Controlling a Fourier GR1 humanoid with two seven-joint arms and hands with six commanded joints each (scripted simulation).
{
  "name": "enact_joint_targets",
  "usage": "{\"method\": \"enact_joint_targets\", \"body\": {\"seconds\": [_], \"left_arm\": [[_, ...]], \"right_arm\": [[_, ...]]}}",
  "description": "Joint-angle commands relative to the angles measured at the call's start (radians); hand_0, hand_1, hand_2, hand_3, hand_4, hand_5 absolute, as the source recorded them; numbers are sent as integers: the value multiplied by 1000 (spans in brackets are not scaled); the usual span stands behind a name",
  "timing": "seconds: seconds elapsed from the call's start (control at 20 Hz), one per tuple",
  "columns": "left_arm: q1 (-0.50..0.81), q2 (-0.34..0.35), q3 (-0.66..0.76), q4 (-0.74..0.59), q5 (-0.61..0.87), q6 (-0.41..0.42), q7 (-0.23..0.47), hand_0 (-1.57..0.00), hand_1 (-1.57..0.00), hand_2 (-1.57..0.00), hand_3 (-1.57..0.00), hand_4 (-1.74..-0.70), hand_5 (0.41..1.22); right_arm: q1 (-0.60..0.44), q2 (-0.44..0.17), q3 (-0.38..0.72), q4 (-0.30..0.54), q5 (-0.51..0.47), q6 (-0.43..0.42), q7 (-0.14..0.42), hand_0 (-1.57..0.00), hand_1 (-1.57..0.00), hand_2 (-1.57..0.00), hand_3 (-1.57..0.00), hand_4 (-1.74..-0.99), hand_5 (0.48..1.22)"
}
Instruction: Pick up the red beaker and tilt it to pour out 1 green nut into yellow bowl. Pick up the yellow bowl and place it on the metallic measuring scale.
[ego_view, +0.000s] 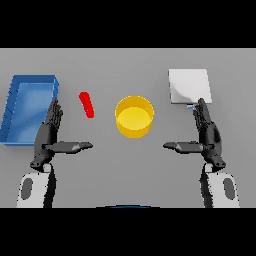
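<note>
The red beaker (87, 104) shows as a thin red shape on the table, left of centre. At the middle stands the yellow bowl (134, 116), upright and with nothing visible inside. The metallic measuring scale (188, 86) is a pale square plate at the back right. My left hand (49, 134) rests open at the left, fingers straight and thumb pointing inward, a short way left and in front of the beaker. On the right, my right hand (207, 132) mirrors it, open, just in front of the scale. No green nut is visible.
A blue tray (15, 116) with raised walls lies at the far left, right beside my left hand's fingers.
</note>
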Motion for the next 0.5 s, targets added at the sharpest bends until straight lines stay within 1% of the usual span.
{"method": "enact_joint_targets", "body": {"seconds": [0.0,0.25,0.3,0.35,0.4,0.45], "left_arm": [[1,0,0,-1,0,1,0,1,1,1,1,-1151,599],[17,8,3,-1,6,-11,-10,1,1,1,1,-1151,599],[44,31,-32,-39,-39,-17,-17,1,1,1,1,-1151,599],[80,40,-61,-83,-68,-23,-30,1,1,1,1,-1156,599],[92,57,-66,-111,-79,-23,-11,1,1,1,1,-1158,599],[86,59,-74,-122,-86,-22,20,1,1,1,1,-1161,599]], "right_arm": [[-1,2,2,0,1,-2,1,1,1,1,1,-1167,599],[-11,21,18,4,23,-19,-1,1,1,1,1,-1167,599],[31,-21,59,-30,134,-50,-74,1,1,1,1,-1167,599],[56,-27,98,-50,215,-77,-94,1,1,1,1,-1163,595],[78,-29,127,-72,273,-99,-101,1,1,1,1,-1162,594],[85,-44,127,-86,298,-108,-86,1,1,1,1,-1160,591]]}}
